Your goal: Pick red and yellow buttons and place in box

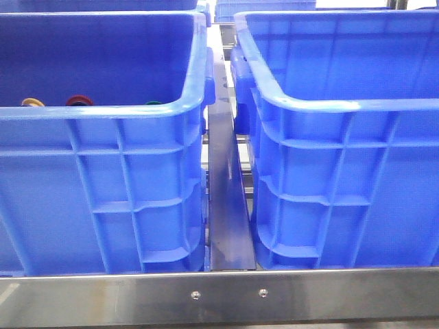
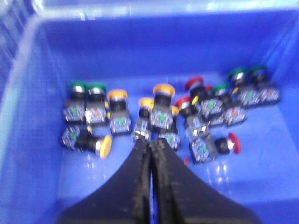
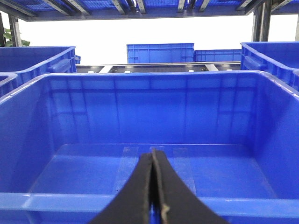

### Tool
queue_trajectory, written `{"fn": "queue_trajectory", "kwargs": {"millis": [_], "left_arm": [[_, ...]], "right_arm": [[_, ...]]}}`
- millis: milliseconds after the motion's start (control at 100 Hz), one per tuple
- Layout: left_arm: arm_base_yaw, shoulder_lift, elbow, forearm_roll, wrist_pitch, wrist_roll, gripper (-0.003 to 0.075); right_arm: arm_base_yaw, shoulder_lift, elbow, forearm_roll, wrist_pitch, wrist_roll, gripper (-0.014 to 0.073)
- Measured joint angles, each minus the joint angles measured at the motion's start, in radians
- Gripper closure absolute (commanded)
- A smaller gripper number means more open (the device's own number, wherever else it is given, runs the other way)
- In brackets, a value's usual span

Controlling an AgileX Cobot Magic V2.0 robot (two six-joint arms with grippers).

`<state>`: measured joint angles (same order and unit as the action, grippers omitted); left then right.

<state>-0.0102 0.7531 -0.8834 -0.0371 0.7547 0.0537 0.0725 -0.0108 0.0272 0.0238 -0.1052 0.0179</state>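
Buttons: a blurred cluster on the floor of the left crate [image 1: 103, 113] in the left wrist view, mid-frame; yellow buttons [image 2: 117, 95] sit centre and left, red buttons [image 2: 193, 83] centre-right, green buttons [image 2: 78, 86] at the far left and upper right of the cluster.
Lying ones: one yellow-capped [image 2: 105, 146] at lower left and one red-capped [image 2: 233, 143] at lower right lie on their sides.
Front view: only three cap tops peek over the near rim at left, yellow [image 1: 31, 102], red [image 1: 79, 100], green [image 1: 152, 103].
Box: the right crate [image 1: 343, 106] fills the right half of the front view; its floor looks bare in the right wrist view.
Left end effector [image 2: 150, 145]: fingers pressed together, holding nothing, tips just short of the middle buttons; contact cannot be told.
Right end effector [image 3: 153, 156]: fingers closed together, holding nothing, above the box's near rim.
Between crates: a metal rail [image 1: 226, 205] runs front to back.
Front edge: a steel bar [image 1: 219, 296] with two screws along the bottom of the frame.
Background: more blue crates [image 3: 160, 52] at upper centre of the right wrist view.
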Motion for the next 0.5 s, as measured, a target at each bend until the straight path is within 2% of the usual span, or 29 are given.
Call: {"fn": "queue_trajectory", "kwargs": {"millis": [160,230,280,350,450,500], "left_arm": [[0.000,0.069,0.000,-0.002,0.001,0.002,0.0731],[0.000,0.087,0.000,-0.006,0.001,0.002,0.0683],[0.000,0.096,0.000,-0.008,0.001,0.002,0.0620],[0.000,0.102,0.000,-0.011,0.001,0.002,0.0488],[0.000,0.106,0.000,-0.011,0.002,0.002,0.0239],[0.000,0.107,0.000,-0.011,0.002,0.002,0.0150]], "right_arm": [[0.000,0.000,0.000,0.000,0.000,0.000,0.0661],[0.000,0.000,0.000,0.000,0.000,0.000,0.0661],[0.000,0.000,0.000,0.000,0.000,0.000,0.0661],[0.000,0.000,0.000,0.000,0.000,0.000,0.0661],[0.000,0.000,0.000,0.000,0.000,0.000,0.0661],[0.000,0.000,0.000,0.000,0.000,0.000,0.0661]]}}
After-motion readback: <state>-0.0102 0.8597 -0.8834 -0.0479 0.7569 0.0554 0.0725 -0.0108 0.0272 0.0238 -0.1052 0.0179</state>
